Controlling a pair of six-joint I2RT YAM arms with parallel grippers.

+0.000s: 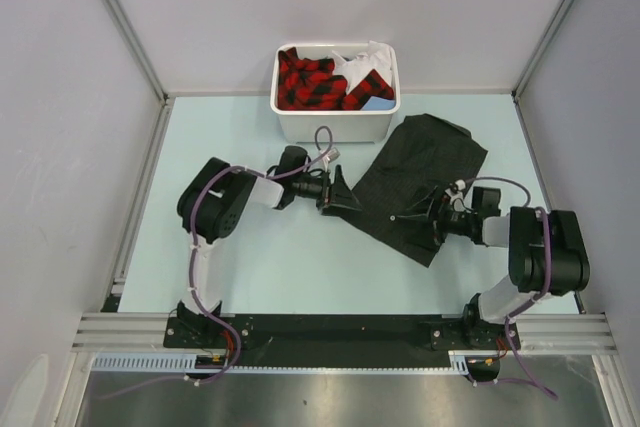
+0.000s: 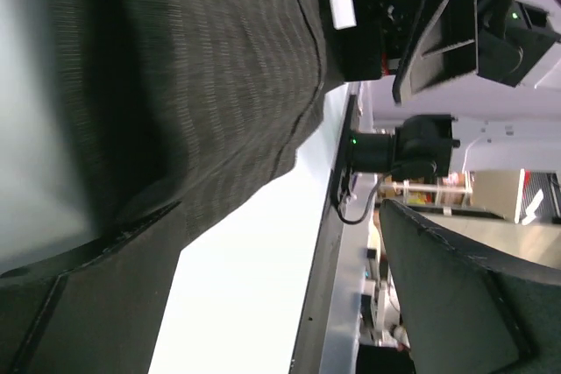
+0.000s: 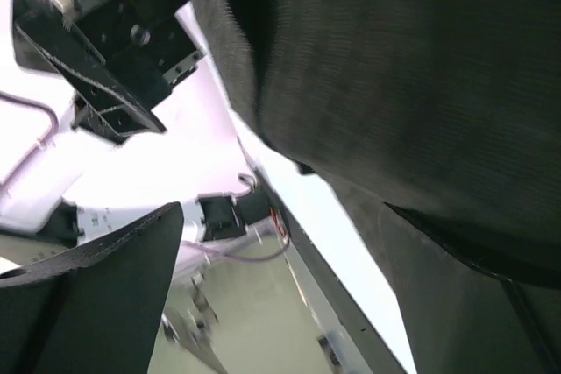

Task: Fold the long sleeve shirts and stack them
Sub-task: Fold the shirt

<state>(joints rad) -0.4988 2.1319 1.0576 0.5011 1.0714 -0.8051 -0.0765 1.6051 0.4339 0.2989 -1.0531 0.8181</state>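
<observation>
A black pinstriped long sleeve shirt (image 1: 425, 172) lies folded in a slanted strip on the pale table, right of centre. My left gripper (image 1: 340, 193) sits at the shirt's left edge, turned on its side and open. In the left wrist view the cloth (image 2: 202, 85) fills the upper left, and bare table shows between the open fingers (image 2: 465, 295). My right gripper (image 1: 425, 215) is low over the shirt's near end, also open. The right wrist view has the fabric (image 3: 394, 67) running along one of its fingers (image 3: 473, 313), with nothing pinched.
A white bin (image 1: 335, 125) at the back centre holds red-and-black plaid clothes (image 1: 310, 82) and some white and blue cloth. Grey walls and aluminium rails (image 1: 135, 197) close in the table. The black base plate (image 1: 330, 327) runs along the near edge.
</observation>
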